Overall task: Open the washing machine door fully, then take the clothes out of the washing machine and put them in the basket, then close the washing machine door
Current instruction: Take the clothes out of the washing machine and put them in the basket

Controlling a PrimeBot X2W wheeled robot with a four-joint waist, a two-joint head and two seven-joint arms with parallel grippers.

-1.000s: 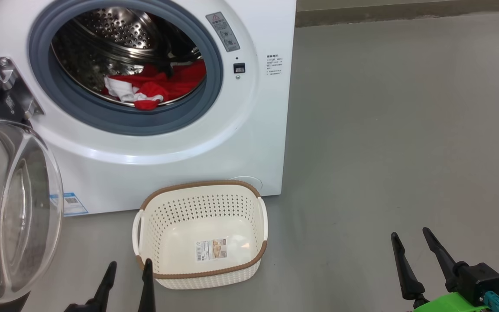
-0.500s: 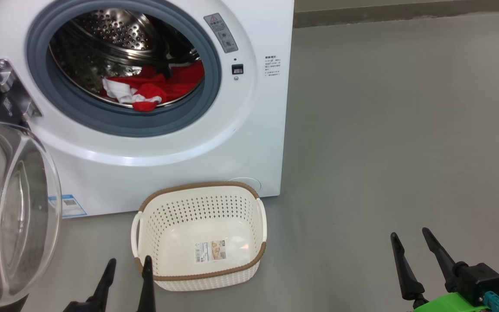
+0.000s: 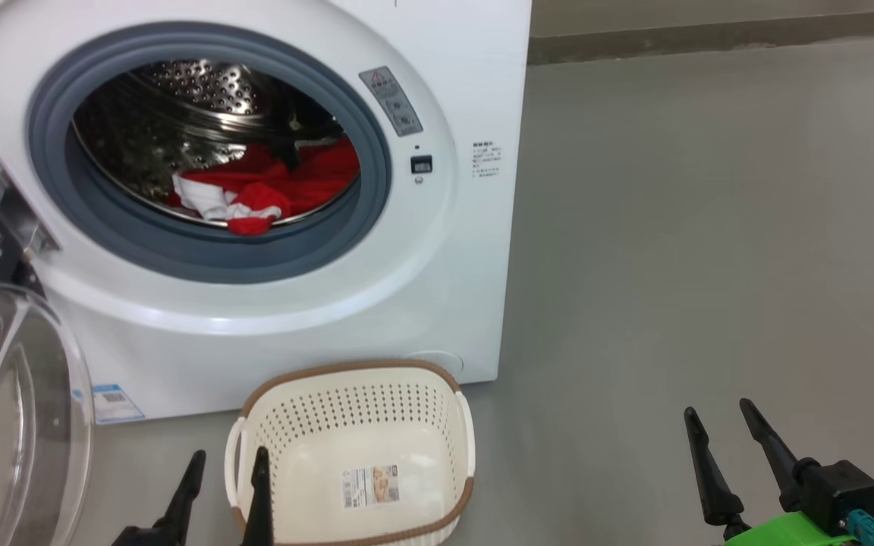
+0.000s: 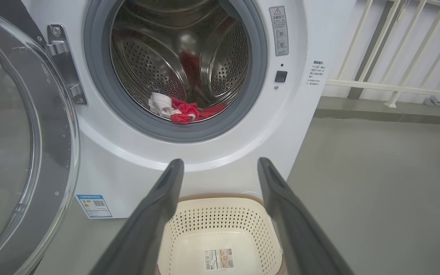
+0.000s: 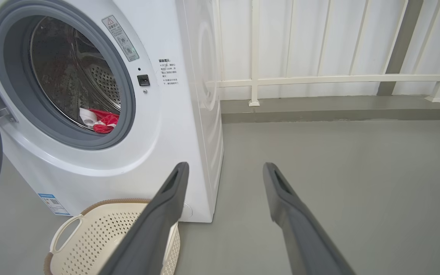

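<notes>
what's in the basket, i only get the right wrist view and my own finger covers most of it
Observer: Just a paper label on the bottom of the basket, none of the clothes in it.
Operator: where's the left gripper
Observer: The left gripper sits low at the basket's near left corner, open and empty.
Operator: how far out is the door
Observer: The washing machine door is swung well out, standing at the left of the washing machine.

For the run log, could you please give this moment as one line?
door open | clothes in drum | basket empty | left gripper open | right gripper open
</notes>
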